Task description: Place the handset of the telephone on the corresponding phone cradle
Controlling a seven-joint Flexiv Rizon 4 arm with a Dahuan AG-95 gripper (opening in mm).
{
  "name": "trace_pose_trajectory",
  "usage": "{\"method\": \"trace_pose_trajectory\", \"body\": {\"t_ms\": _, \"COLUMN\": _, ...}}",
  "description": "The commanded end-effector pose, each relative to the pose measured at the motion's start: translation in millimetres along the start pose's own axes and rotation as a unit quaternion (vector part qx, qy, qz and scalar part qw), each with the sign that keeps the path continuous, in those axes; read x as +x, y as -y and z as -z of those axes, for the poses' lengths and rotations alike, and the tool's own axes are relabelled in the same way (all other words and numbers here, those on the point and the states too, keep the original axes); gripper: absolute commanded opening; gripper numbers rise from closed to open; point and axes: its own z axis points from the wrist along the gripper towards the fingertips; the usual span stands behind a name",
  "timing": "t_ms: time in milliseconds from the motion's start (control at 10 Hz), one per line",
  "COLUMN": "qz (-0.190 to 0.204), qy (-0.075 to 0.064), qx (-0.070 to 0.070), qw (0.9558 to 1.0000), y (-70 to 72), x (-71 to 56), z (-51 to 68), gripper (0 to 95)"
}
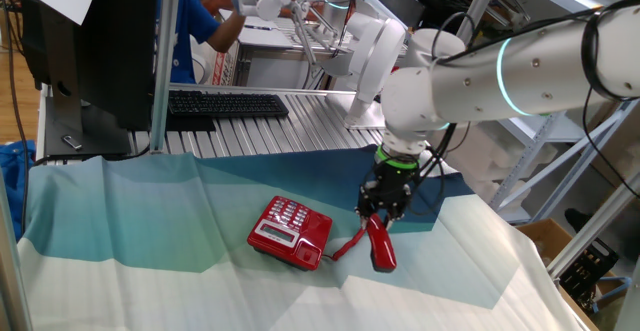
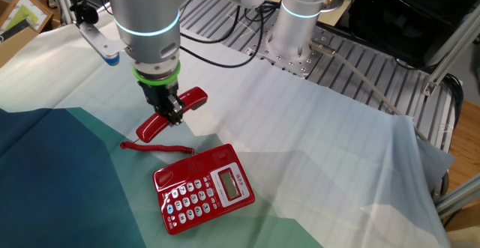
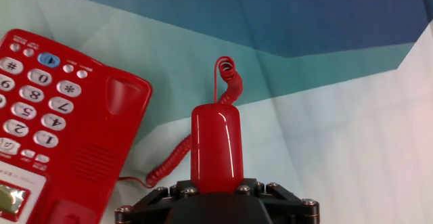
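Handset (image 3: 216, 146) middle hidden by clamped fingers (image 2: 174, 112); telephone (image 3: 57, 122) cropped.

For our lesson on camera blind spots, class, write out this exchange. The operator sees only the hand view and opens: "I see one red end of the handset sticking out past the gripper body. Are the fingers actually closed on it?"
Observer: Yes. From the fixed views, the gripper is shut around the middle of the handset, and both ends stick out.
Operator: Is it held level?
Observer: No, it is tilted, with one end lower and closer to the cloth.
Operator: Is it over the phone cradle yet?
Observer: No. The handset is beside the telephone, apart from it, and the coiled cord lies on the cloth between them.
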Motion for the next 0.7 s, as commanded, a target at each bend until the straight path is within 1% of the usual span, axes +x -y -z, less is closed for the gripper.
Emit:
{"method": "trace_pose_trajectory", "body": {"t_ms": 100, "qz": -0.012, "qy": 0.0, "qx": 0.001, "qw": 0.9999, "y": -8.2, "x": -1.2, "z": -1.6, "gripper": 0.0}}
{"method": "trace_pose_trajectory", "body": {"t_ms": 200, "qz": -0.021, "qy": 0.001, "qx": 0.001, "qw": 0.9998, "y": -12.9, "x": -0.5, "z": -3.4, "gripper": 0.0}}
{"method": "trace_pose_trajectory", "body": {"t_ms": 500, "qz": -0.03, "qy": 0.004, "qx": -0.002, "qw": 0.9996, "y": -18.1, "x": -5.5, "z": -10.4, "gripper": 0.0}}
{"method": "trace_pose_trajectory", "body": {"t_ms": 700, "qz": -0.033, "qy": 0.003, "qx": -0.002, "qw": 0.9995, "y": -18.4, "x": -9.0, "z": -9.7, "gripper": 0.0}}
